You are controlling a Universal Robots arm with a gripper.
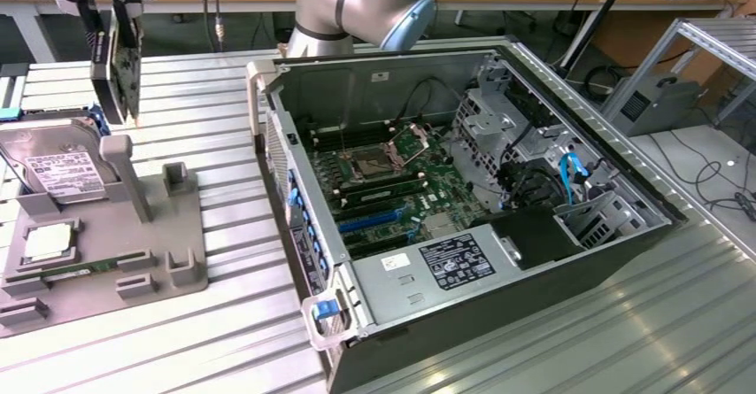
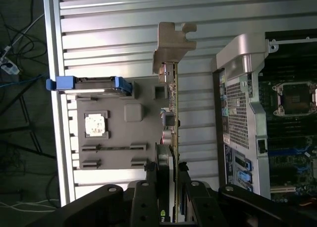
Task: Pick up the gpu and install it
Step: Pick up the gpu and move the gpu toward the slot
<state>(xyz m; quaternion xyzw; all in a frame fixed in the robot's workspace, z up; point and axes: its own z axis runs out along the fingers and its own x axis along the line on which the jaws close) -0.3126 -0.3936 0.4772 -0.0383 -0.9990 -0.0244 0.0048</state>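
Observation:
The gpu [image 1: 119, 75] is a flat dark card hanging on edge at the exterior view's far left, lifted above the grey fixture tray [image 1: 130, 243]. My gripper [image 1: 109, 0] is shut on its upper end, one finger on each side. In the wrist view the gpu [image 2: 171, 113] appears edge-on, and its silver metal bracket [image 2: 173, 41] is at the end away from my gripper [image 2: 168, 175]. The open computer case [image 1: 555, 102] lies on its side to the exterior view's right of the card, with the motherboard [image 1: 390, 181] exposed.
On the grey tray sit a silver hard drive [image 1: 53, 168] with blue rails, a square processor chip [image 1: 48, 239] and a thin memory stick [image 1: 83, 274]. The arm's base [image 1: 354, 9] stands behind the case. A power supply [image 1: 443, 266] fills the case's near corner.

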